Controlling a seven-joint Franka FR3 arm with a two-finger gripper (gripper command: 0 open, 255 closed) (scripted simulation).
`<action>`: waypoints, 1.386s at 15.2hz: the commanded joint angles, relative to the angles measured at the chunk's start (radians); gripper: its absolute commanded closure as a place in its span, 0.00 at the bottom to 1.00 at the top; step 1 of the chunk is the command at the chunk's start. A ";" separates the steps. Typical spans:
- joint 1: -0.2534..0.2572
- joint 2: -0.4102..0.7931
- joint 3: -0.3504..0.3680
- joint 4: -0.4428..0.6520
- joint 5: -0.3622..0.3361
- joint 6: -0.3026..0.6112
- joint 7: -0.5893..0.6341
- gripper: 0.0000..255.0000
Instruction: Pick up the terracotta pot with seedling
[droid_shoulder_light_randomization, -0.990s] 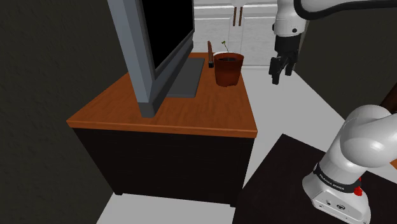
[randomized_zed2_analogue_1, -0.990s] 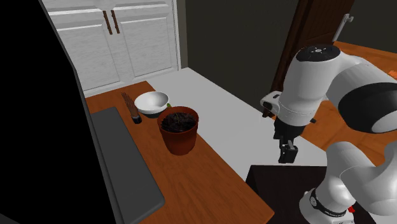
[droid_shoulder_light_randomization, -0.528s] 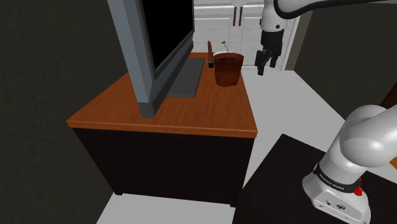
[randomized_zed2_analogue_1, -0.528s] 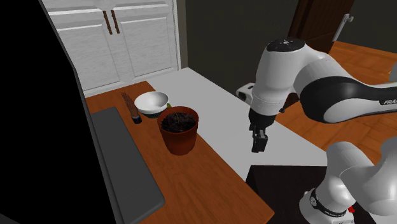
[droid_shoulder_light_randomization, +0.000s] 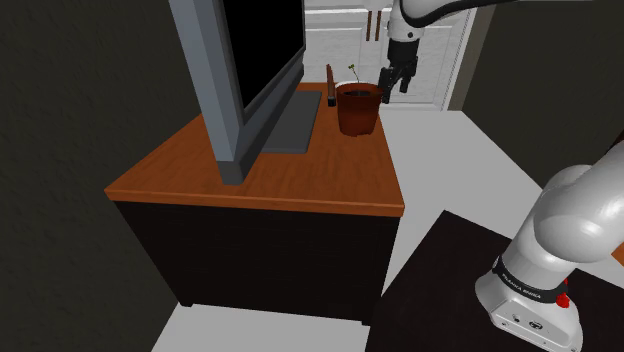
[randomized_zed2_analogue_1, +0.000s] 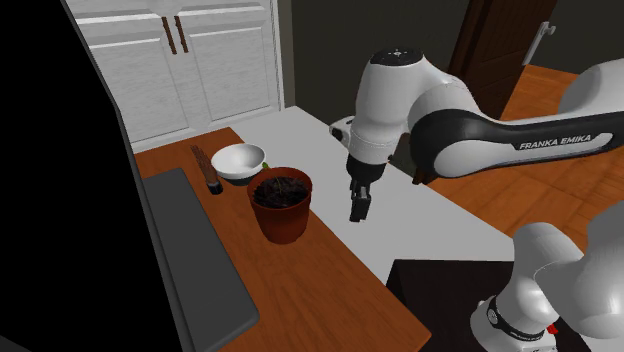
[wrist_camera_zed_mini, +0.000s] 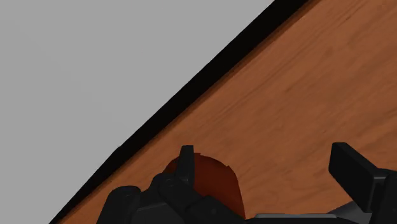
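The gripper (randomized_zed2_analogue_1: 358, 208) hung just beside the terracotta pot (randomized_zed2_analogue_1: 281, 205), fingers (wrist_camera_zed_mini: 353, 168) spread and empty; descending off-centre, 1 finger could clip its rim and tip it.

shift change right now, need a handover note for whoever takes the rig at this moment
End effector: open, empty, hanging beside the pot on the second exterior view's right, near the table's edge.
Terracotta pot: upright on the wooden table, close to a white bowl, not gripped.
Done: arm brought near the pot.
Left: bring the fingers around the pot, close, lift.
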 joint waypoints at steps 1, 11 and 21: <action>-0.002 0.061 -0.014 0.059 0.002 0.029 -0.025 0.00; -0.019 0.374 -0.060 0.441 0.062 0.089 -0.144 0.00; -0.054 0.599 -0.069 0.735 0.125 0.098 -0.215 0.00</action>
